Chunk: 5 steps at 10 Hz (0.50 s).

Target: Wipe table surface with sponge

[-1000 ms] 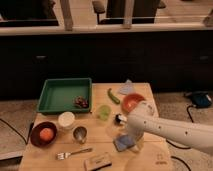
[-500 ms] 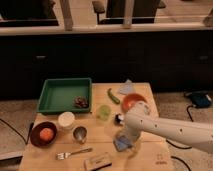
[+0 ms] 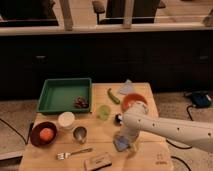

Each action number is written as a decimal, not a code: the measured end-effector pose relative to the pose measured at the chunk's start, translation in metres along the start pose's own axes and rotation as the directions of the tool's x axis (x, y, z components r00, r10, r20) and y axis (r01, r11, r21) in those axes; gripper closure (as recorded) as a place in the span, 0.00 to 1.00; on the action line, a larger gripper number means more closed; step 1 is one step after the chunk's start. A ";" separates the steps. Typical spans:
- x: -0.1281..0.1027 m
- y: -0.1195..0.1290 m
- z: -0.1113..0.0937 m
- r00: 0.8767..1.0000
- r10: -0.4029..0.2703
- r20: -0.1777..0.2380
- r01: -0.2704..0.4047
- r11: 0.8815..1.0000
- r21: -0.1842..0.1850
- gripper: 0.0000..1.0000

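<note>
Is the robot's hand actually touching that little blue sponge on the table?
Cannot tell. The camera view shows the hand low at the sponge, covering one edge of it, so any contact or gap between them is hidden.

Gripper (image 3: pixel 131 145) at sponge (image 3: pixel 120 143), half hidden behind arm (image 3: pixel 170 130)

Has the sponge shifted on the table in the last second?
No visible shift: the sponge stays equally far from the tan block, with the claw at its edge.

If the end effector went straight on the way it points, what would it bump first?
Probably the sponge: the end effector points down right over it, with the table just underneath. How close it already is, I cannot tell.
</note>
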State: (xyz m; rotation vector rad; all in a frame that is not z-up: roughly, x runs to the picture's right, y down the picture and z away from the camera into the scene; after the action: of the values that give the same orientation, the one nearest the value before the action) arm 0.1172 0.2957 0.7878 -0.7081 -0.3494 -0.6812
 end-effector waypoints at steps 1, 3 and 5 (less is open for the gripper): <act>0.000 0.000 0.000 1.000 -0.002 0.000 0.002 1.000 -0.002 0.20; -0.002 -0.001 0.001 1.000 -0.008 0.000 0.008 1.000 -0.006 0.20; -0.004 -0.001 0.002 1.000 -0.009 -0.002 0.009 1.000 -0.010 0.22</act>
State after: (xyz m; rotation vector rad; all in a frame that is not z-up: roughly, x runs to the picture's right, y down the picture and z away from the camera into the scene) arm 0.1131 0.2981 0.7876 -0.7152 -0.3477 -0.6928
